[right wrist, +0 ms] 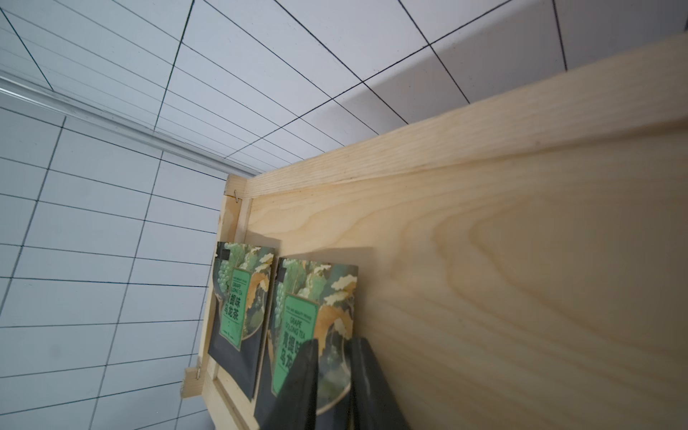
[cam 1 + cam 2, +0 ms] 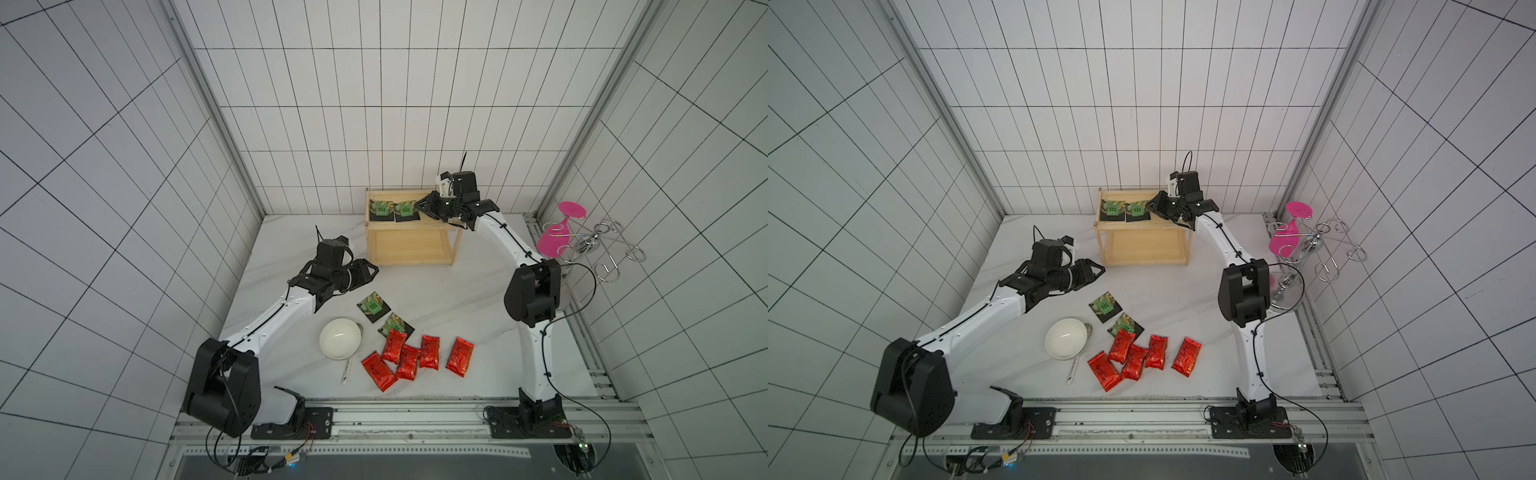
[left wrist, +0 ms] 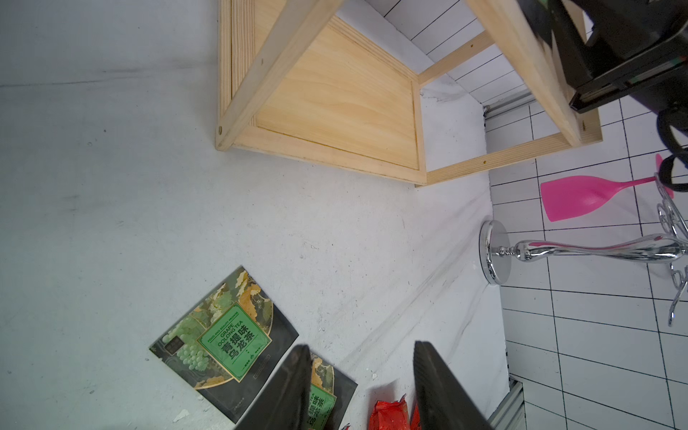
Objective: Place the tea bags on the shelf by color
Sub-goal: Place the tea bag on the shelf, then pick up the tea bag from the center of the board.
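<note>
The light wooden shelf (image 2: 409,247) (image 2: 1142,247) stands at the back of the table. Two black tea bags with green centres (image 2: 381,209) (image 2: 405,210) lie side by side on its top board. My right gripper (image 2: 419,206) (image 1: 333,344) sits at the nearer one (image 1: 309,298), its jaws slightly apart over that bag's edge. Two more black sachets (image 2: 374,306) (image 2: 395,325) and several red foil pouches (image 2: 429,352) lie on the table. My left gripper (image 2: 374,270) (image 3: 361,346) hangs open and empty above the table, left of the shelf's front.
A white bowl (image 2: 340,338) with a spoon (image 2: 347,371) beneath it sits left of the red pouches. A chrome wire stand (image 2: 598,245) holding a pink glass (image 2: 552,243) stands at the right edge, behind the right arm. The shelf's lower board holds nothing.
</note>
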